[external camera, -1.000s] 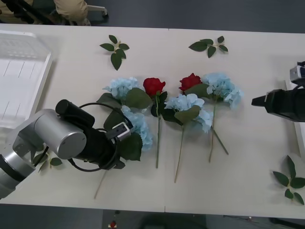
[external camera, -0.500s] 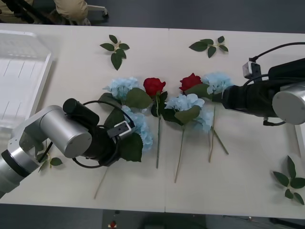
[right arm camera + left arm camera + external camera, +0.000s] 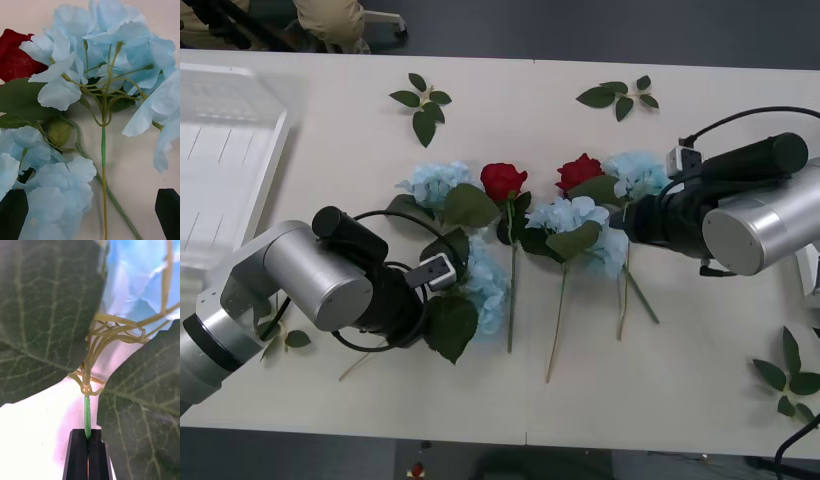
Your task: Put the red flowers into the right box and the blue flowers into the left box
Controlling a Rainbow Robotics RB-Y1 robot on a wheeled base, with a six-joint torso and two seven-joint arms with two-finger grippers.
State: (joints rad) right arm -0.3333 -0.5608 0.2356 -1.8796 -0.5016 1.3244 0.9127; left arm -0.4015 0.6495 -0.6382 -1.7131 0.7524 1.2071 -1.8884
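Two grippers work among the flowers at the middle of the bench (image 3: 700, 350). The left gripper (image 3: 87, 450) is clenched on the stem of one blue flower (image 3: 485, 285), near the front edge. The right gripper (image 3: 90, 213) stands released over another blue flower (image 3: 112, 41), beside a red flower (image 3: 13, 52). The left box (image 3: 225, 160) sits at the bench's left edge.
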